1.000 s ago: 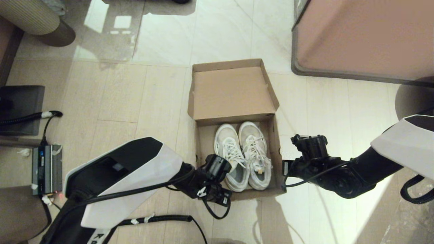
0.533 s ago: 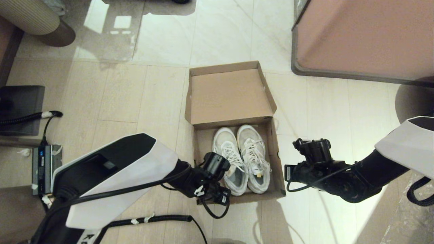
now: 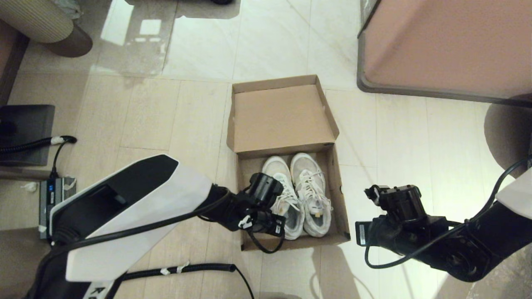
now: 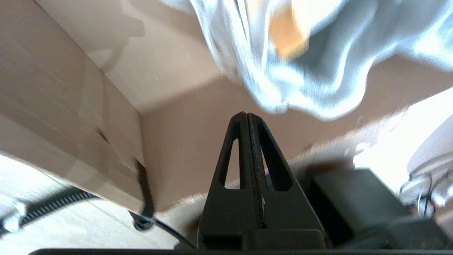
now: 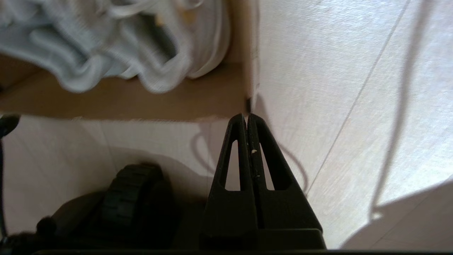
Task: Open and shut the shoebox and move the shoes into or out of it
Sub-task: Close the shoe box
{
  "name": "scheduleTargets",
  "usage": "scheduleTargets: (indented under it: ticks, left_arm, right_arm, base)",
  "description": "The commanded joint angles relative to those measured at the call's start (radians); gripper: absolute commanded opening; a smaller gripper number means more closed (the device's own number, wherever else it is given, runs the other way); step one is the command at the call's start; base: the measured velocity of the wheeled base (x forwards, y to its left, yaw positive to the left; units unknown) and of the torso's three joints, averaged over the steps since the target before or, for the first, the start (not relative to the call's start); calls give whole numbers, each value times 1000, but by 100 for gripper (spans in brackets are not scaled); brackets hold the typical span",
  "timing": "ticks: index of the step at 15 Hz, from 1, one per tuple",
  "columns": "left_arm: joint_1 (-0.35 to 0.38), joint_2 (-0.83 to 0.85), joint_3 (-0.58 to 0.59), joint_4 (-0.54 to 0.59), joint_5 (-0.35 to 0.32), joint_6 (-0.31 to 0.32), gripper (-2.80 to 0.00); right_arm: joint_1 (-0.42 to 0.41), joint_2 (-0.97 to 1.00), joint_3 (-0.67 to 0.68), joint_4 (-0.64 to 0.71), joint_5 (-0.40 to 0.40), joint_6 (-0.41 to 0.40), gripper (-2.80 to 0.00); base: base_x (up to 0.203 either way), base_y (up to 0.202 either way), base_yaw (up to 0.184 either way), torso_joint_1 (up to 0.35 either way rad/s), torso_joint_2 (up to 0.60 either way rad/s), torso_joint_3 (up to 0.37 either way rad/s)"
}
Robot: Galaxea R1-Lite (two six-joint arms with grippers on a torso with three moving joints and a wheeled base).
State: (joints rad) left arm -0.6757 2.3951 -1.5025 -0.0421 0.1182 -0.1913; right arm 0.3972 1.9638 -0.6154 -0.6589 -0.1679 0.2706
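The left gripper (image 4: 247, 117) hangs inside the near-left corner of the shoebox (image 3: 286, 112), just beside the heel of the left-hand sneaker; its fingers (image 4: 242, 148) are pressed flat together with nothing between them. The shoebox sits on the tiled floor (image 3: 137, 116) in front of the robot with its flap lid thrown back and away, so the opening step looks done. The shoes (image 3: 299, 195) lie side by side in the near half of the box, toes toward the lid hinge (laces up, heels close to the front wall). On the right, the right gripper (image 5: 248, 117) is outside the box, well above the floor just off the near-right corner, its fingers (image 5: 254, 152) likewise closed on nothing.

The step in hand appears to be taking the shoes out. By that reading, the next move calls for the left fingers to part and settle over a heel collar or a sidewall of the nearer sneaker, then close and lift clear of the cardboard wall.
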Motion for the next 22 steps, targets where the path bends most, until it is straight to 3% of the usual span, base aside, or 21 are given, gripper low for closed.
scheduleTargets:
  ticks: [1, 7, 10, 19, 22]
  left_arm:
    - [5, -22, -31, -1, 7, -6, -280]
    - [19, -74, -84, 46, 14, -47, -280]
    - [29, -88, -99, 45, 14, -100, -280]
    - [57, -106, -102, 45, 15, -99, -280]
    - [67, -113, -96, 45, 15, -100, -280]
  right_arm:
    - [35, 8, 32, -45, -2, 1, -280]
    - [109, 54, 26, -102, -4, 1, -280]
    - [138, 59, 29, -102, -9, -1, -280]
    - [134, 127, 14, -105, -16, -1, -280]
    - [128, 155, 18, -170, -18, -2, -280]
  base:
    - [0, 0, 0, 0, 0, 0]
    - [0, 0, 0, 0, 0, 0]
    - [0, 0, 0, 0, 0, 0]
    - [0, 0, 0, 0, 0, 0]
    - [0, 0, 0, 0, 0, 0]
